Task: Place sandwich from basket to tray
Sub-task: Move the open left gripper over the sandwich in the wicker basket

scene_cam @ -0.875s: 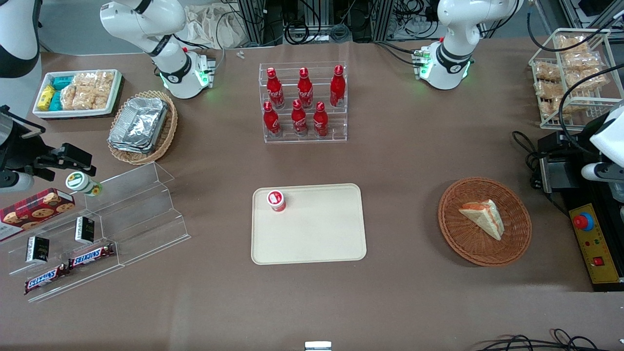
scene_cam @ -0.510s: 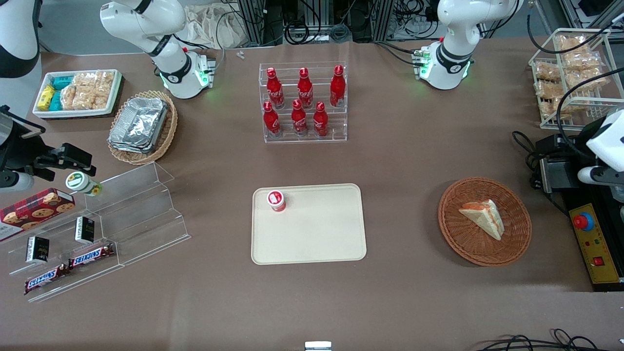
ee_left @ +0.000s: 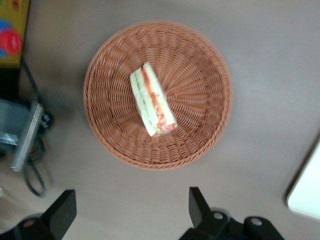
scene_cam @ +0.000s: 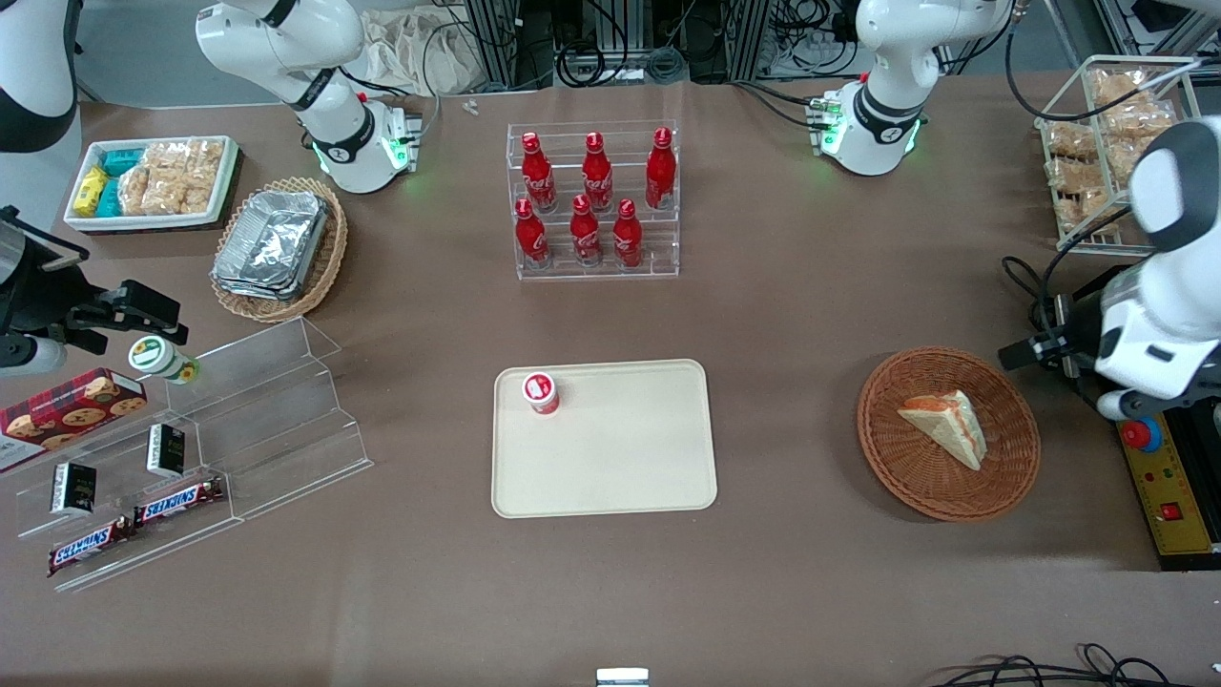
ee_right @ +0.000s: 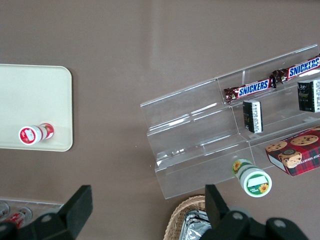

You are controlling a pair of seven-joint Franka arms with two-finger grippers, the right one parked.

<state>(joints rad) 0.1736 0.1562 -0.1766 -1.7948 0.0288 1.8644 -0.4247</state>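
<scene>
The tray [scene_cam: 604, 439], cream-beige and rectangular, is seen near the middle of the table [scene_cam: 782, 592], with a small red-capped cup [scene_cam: 540, 392] standing upright in the tray corner farther from the front camera, toward the parked arm's end. Toward the working arm's end, well apart from the tray, the round reddish-brown basket [scene_cam: 916, 482] is shown; the sandwich [scene_cam: 944, 426] lies inside it near its centre — a pale bread wedge with a red-orange filling layer. In the left wrist view the sandwich [ee_left: 152, 99] rests on its side in the basket [ee_left: 200, 75], and the gripper [ee_left: 131, 216] is held above the table just outside the basket rim, its two dark fingers [ee_left: 62, 212] spread wide and nothing between them. In the front view the working arm's white wrist [scene_cam: 1149, 358] is seen beside the basket, above a yellow control box [scene_cam: 1169, 501] bearing a red button. Farther from the front camera, a clear rack of red bottles [scene_cam: 593, 198] is shown — six bottles in two rows.
</scene>
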